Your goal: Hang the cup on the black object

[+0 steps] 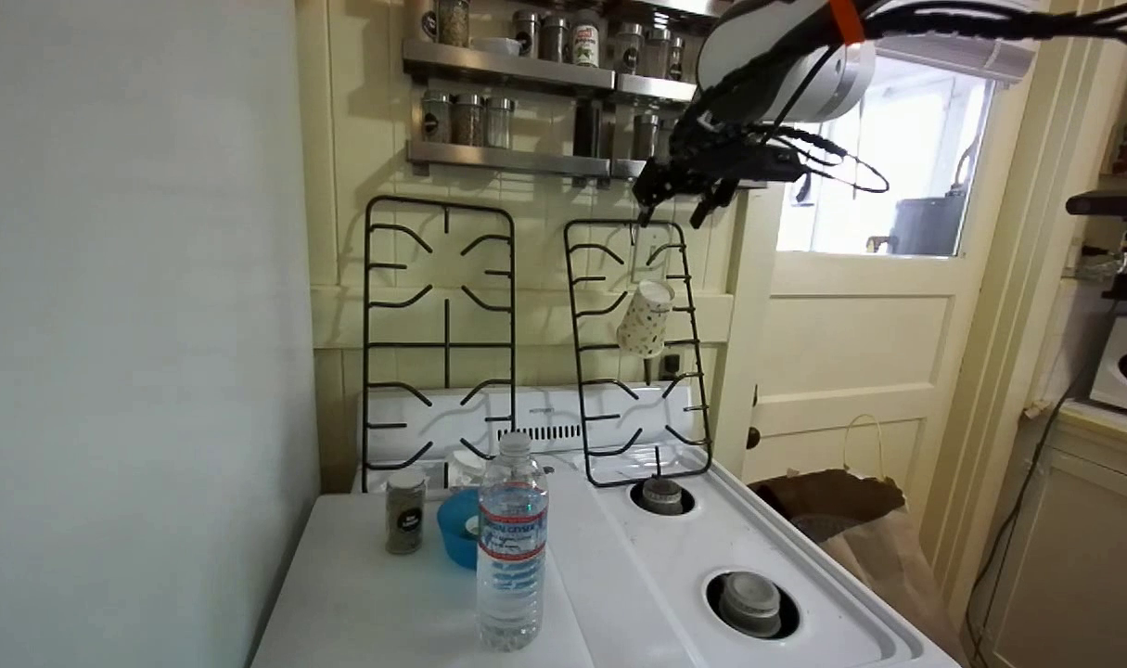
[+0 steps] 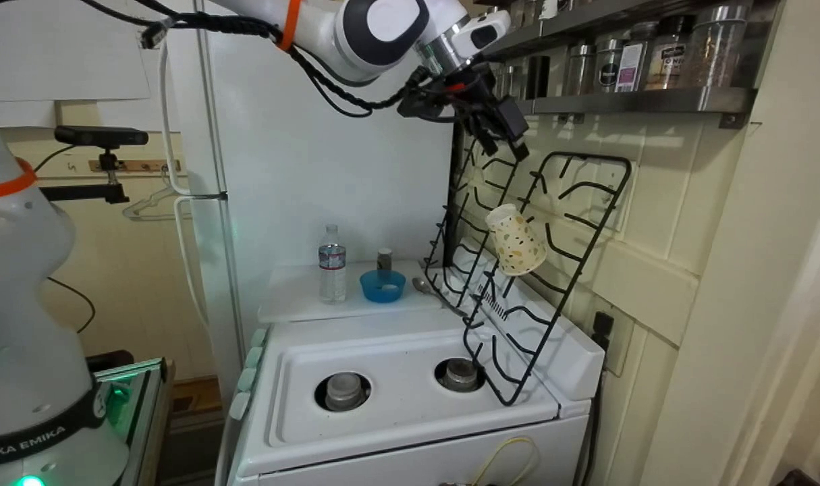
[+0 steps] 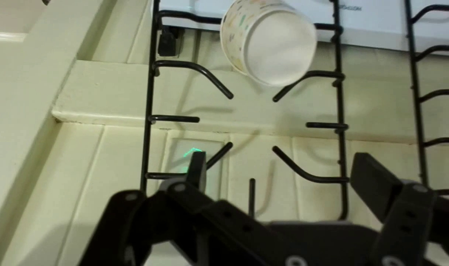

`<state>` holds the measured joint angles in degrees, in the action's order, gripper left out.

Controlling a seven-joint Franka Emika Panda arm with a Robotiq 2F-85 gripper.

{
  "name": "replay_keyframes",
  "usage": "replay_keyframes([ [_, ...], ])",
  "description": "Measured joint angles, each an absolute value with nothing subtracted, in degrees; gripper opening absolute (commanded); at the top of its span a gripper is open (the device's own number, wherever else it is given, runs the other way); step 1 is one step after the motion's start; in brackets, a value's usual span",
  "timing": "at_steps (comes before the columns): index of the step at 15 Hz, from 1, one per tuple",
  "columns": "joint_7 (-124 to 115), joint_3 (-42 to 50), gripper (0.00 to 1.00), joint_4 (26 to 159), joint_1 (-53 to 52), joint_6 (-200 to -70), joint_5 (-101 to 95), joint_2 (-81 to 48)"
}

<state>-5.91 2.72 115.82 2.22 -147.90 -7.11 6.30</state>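
The cup (image 2: 517, 244) is hung on the black grate (image 1: 593, 346) near its middle, tilted, with the narrow end up and the wide end down; the bar by which it is caught is hidden. It is placed below the gripper (image 3: 282, 170) and apart from it. The jaws are spread wide, and in the wrist view the cup is seen past them, its white end turned toward the camera.

The gripper is held near the height of the grate's top in both exterior views; in an exterior view a gap is seen between it and the top bar (image 2: 592, 157). In an exterior view the twin grate (image 1: 447, 344) is seen to the left, parted from the black grate by a strip of pale wall (image 1: 540, 278), and the door (image 1: 855, 343) to the right. To the gripper's left, room is bounded by a metal shelf (image 1: 507, 158). The grate is stood on the white stove (image 2: 410, 398), beside a burner (image 1: 661, 494). The bottle (image 1: 512, 543) and blue bowl (image 2: 383, 294) are set left of the cup, well apart.
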Motion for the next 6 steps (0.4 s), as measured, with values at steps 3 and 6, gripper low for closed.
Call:
replay_keyframes([
  [3, 2.3, 2.3, 1.0, 122.7, 0.1, -147.6, -0.4, 14.3],
  [6, 8.8, 2.4, 1.0, 130.9, -3.0, -146.0, 3.0, 23.5],
])
